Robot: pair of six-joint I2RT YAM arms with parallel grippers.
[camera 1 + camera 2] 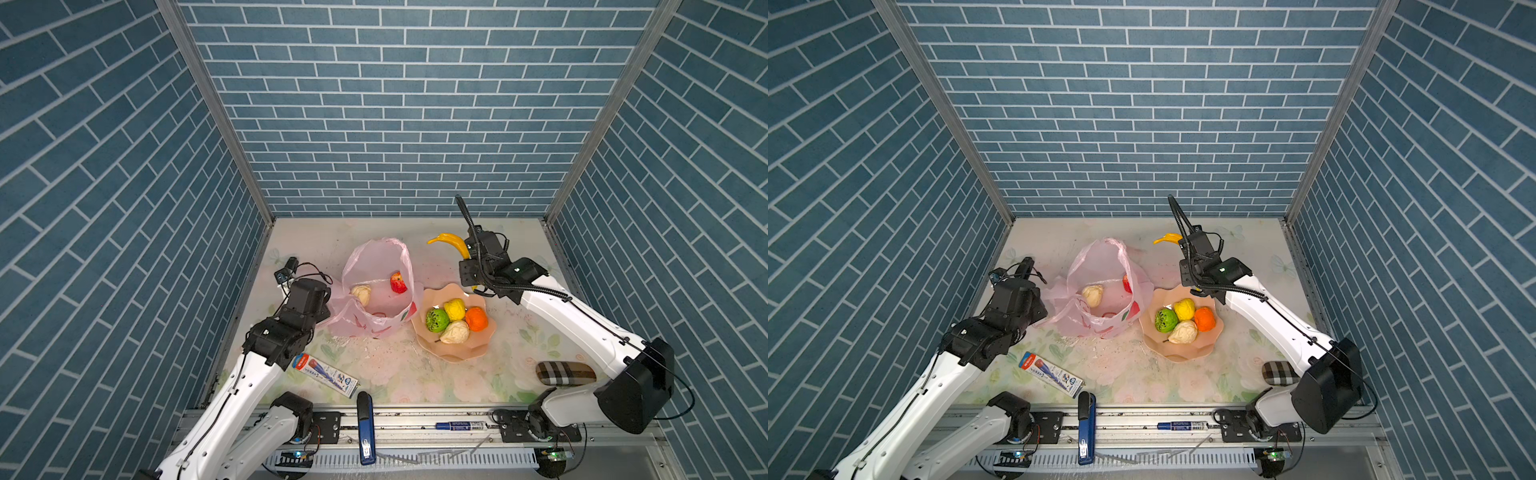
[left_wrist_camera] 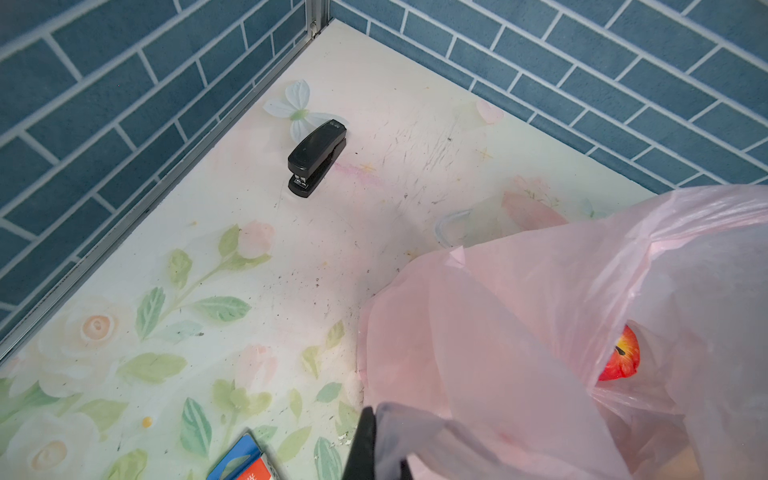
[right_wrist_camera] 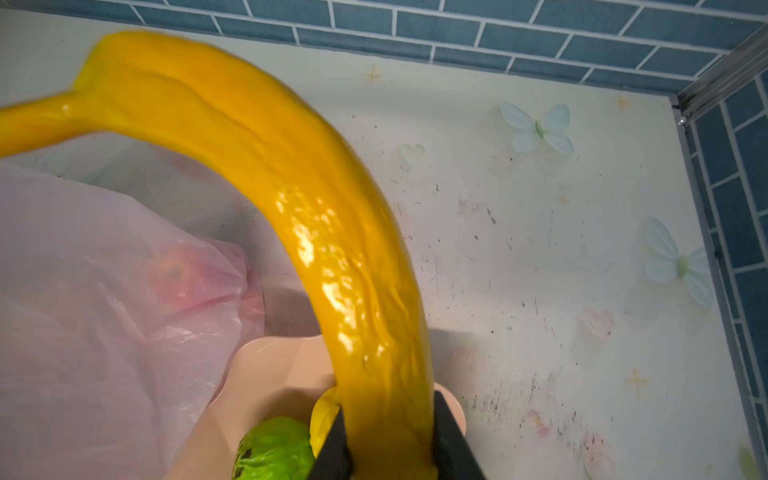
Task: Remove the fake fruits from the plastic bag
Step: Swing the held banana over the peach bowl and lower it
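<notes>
The pink plastic bag (image 1: 376,266) (image 1: 1100,266) stands open mid-table. A cream fruit (image 1: 361,294) and a red fruit (image 1: 398,282) (image 2: 621,357) lie inside it. My left gripper (image 2: 384,449) is shut on the bag's left edge, with pink film draped over its fingers. My right gripper (image 3: 390,440) is shut on the lower end of the yellow banana (image 3: 291,208) (image 1: 451,243), held in the air above the far rim of the peach plate (image 1: 453,353). On the plate sit a green ball (image 1: 436,320), a yellow round fruit (image 1: 454,308), an orange (image 1: 476,318) and a cream fruit (image 1: 455,332).
A black stapler (image 2: 318,160) lies near the back left corner. A blue-and-red packet (image 1: 324,374) lies front left and a plaid case (image 1: 565,372) front right. A blue stapler (image 1: 365,428) and a blue marker (image 1: 459,425) rest on the front rail.
</notes>
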